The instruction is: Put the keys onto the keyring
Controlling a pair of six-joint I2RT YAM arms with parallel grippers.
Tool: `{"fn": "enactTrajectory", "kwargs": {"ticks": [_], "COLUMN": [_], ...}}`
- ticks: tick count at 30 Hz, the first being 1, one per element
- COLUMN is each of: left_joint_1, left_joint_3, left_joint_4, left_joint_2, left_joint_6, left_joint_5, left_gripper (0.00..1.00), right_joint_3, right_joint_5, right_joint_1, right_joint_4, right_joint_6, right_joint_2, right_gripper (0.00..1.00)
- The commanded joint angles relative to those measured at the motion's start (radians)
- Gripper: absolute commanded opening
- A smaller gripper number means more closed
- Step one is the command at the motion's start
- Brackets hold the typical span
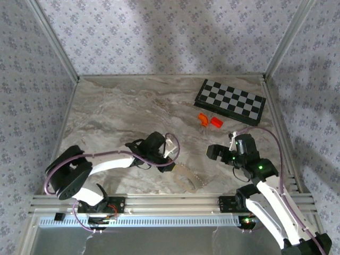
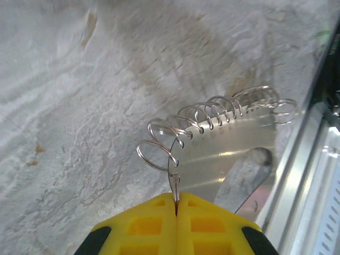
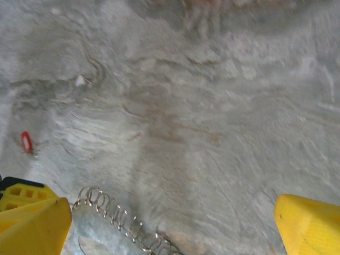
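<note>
Low down, left gripper (image 2: 176, 206) pinches keyring (image 2: 214, 112).

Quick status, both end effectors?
Left end effector: closed, pinching the keyring wire end.
Right end effector: open, holding nothing.

One table (image 1: 117, 111) is carrying one coiled keyring (image 2: 212, 114), and one red-tagged key (image 3: 25, 142) is lying on it in the right wrist view. Two orange-red blocks (image 1: 202, 119) (image 1: 215, 121) are sitting beside one checkerboard (image 1: 230, 102). Two arms are reaching over the surface, each bearing one gripper: the left gripper (image 2: 176, 204) and the right gripper (image 3: 170, 210), making two grippers.
</note>
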Motion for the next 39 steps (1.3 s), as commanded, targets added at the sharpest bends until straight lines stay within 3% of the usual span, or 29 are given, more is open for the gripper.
{"fn": "enactTrajectory", "kwargs": {"ticks": [1,4,11,19,23,30,39], "left_joint_1": [-0.005,-0.006,-0.018,-0.032,-0.05,-0.123,-0.179], "left_joint_3": [0.079,0.122,0.152,0.264,0.34,0.446,0.481], "left_joint_4": [-0.144,-0.22,-0.182,-0.259,-0.336,-0.455,-0.519], "left_joint_2": [-0.089,-0.159,-0.354,-0.475,-0.474,-0.445,-0.445], "left_joint_6": [0.106,0.171,0.285,0.475,0.56,0.666,0.704], "left_joint_5": [-0.025,-0.048,-0.05,-0.047,-0.039,-0.097,-0.162], "left_gripper": [0.0,0.0,0.0,0.0,0.0,0.0,0.0], "right_joint_3": [0.027,0.008,-0.048,0.017,0.053,0.191,0.26], "right_joint_5": [-0.039,-0.077,-0.141,-0.263,-0.262,-0.185,-0.069], "right_joint_1": [0.003,0.018,0.095,0.246,0.378,0.578,0.653], "right_joint_4": [0.138,0.252,0.503,0.607,0.612,0.462,0.393], "right_joint_6": [-0.025,-0.049,-0.189,-0.358,-0.489,-0.713,-0.8], "right_joint_2": [-0.056,-0.13,-0.274,-0.191,-0.149,-0.034,0.033], "right_gripper": [1.0,1.0,1.0,1.0,0.94,0.79,0.61]}}
